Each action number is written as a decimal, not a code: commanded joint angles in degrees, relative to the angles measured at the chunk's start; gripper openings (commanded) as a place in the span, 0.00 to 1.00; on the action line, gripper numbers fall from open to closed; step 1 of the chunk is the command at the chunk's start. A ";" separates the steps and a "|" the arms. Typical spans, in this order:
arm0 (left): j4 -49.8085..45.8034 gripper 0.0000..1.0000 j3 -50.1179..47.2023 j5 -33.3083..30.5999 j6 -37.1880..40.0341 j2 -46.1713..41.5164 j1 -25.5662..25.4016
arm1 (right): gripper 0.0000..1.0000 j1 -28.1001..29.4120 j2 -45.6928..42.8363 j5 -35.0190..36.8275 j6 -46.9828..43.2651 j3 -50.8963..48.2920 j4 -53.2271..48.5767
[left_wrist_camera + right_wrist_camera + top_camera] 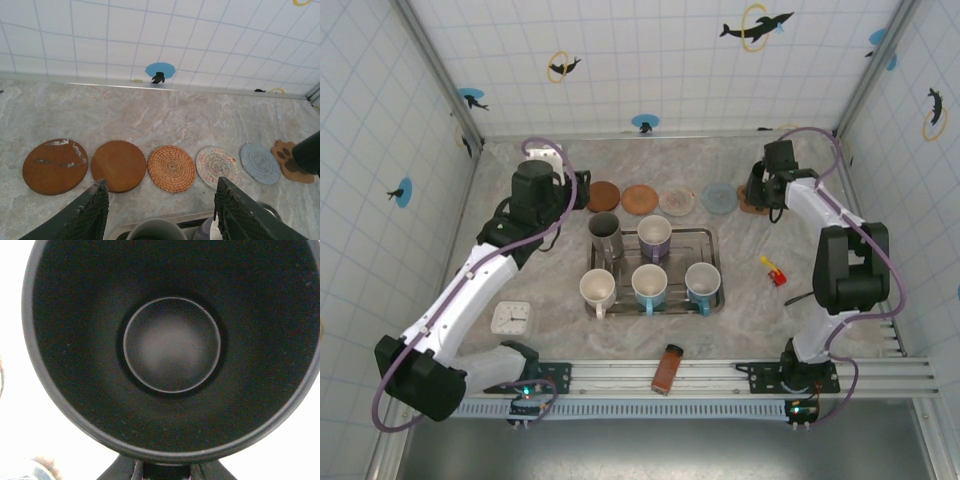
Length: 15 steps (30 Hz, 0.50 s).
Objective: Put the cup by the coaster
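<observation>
Reaching into the 2 o'clock corner of the bench (740, 325), the right pincer (768, 190) looks clenched on the rim of the black cup (171, 345), whose dark hollow sits straight under its wrist camera. That puts the cup at, or partly over, the paw-shaped coaster (286, 161) at the 3 o'clock end of the coaster row. Whether it stands on the bench or hangs above it I cannot tell. The carry seems nearly done; setting the cup down on the coaster and letting go are left. The left pincer (160, 197) is released, jaws apart with nothing between them, above the bench behind the tray (712, 240) of mugs, pointing toward 12 o'clock.
</observation>
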 commanded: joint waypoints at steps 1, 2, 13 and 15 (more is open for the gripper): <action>2.33 0.57 2.19 -0.50 1.29 0.44 -0.39 | 0.00 -0.72 0.95 0.59 -0.75 4.05 6.42; 2.46 0.57 2.21 -0.50 1.27 0.58 -0.42 | 0.00 -0.76 1.36 0.67 -0.92 4.23 6.70; 2.63 0.57 2.83 -0.32 0.99 1.31 -0.39 | 0.00 -0.72 4.41 0.74 -1.37 5.32 7.96; 2.68 0.57 2.89 -0.41 0.99 1.27 -0.38 | 0.00 -0.75 4.50 1.27 -1.69 5.24 7.84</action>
